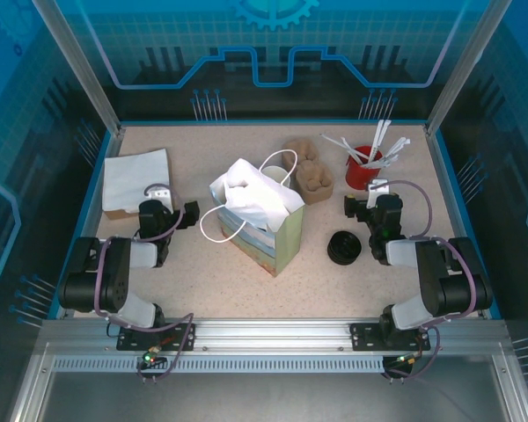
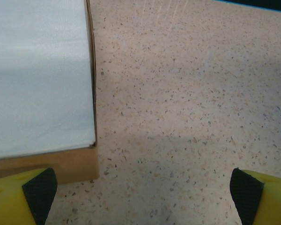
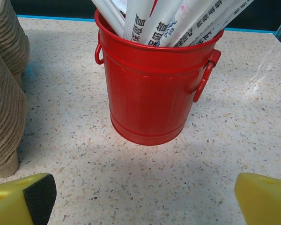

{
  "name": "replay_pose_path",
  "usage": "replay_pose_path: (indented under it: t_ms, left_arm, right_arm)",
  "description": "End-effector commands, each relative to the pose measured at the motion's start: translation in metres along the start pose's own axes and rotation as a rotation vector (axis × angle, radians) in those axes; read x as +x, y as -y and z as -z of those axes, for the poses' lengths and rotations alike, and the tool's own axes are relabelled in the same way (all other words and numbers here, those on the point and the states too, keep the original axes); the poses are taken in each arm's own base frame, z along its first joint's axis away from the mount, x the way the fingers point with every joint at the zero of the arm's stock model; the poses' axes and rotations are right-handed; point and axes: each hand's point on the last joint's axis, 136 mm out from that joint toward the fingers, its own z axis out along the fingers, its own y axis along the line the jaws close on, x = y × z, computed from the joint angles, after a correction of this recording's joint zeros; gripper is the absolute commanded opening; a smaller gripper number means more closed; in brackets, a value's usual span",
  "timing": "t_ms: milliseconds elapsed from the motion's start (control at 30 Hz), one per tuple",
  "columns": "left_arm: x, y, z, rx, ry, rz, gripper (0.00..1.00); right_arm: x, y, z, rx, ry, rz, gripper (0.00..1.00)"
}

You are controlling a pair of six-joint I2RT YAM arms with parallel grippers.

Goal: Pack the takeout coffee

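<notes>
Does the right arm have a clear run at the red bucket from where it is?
Probably yes. The bucket stands straight ahead of the open right tool, bare table between them. The brown carrier sits off to the left, clear of the bucket.

The bucket [image 3: 150,89] is showing plain red, its straws [image 3: 141,21] white with black print. The table [image 2: 192,93] is showing speckled beige. The left gripper [image 2: 143,192] is showing yellow, pads [image 2: 40,190] black.
</notes>
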Motion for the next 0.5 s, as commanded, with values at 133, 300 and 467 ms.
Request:
replay_pose_path:
  t_ms: [133, 300, 467]
  left_arm:
    - [-0.0262, 0.0133, -0.0039, 0.014, 0.075, -0.060, 0.99]
    - [-0.0264, 0.0138, -0.0038, 0.012, 0.075, -0.063, 0.99]
    - [-0.0264, 0.0140, -0.0040, 0.012, 0.075, -0.066, 0.99]
  right_arm:
    - [-0.0071, -0.0035, -0.0018, 0.006, 0.026, 0.020, 1.00]
    - [-0.0072, -0.0039, -0.0020, 0.004, 0.025, 0.021, 1.00]
    - [-0.0074, -0.0030, -0.0019, 0.005, 0.026, 0.020, 1.00]
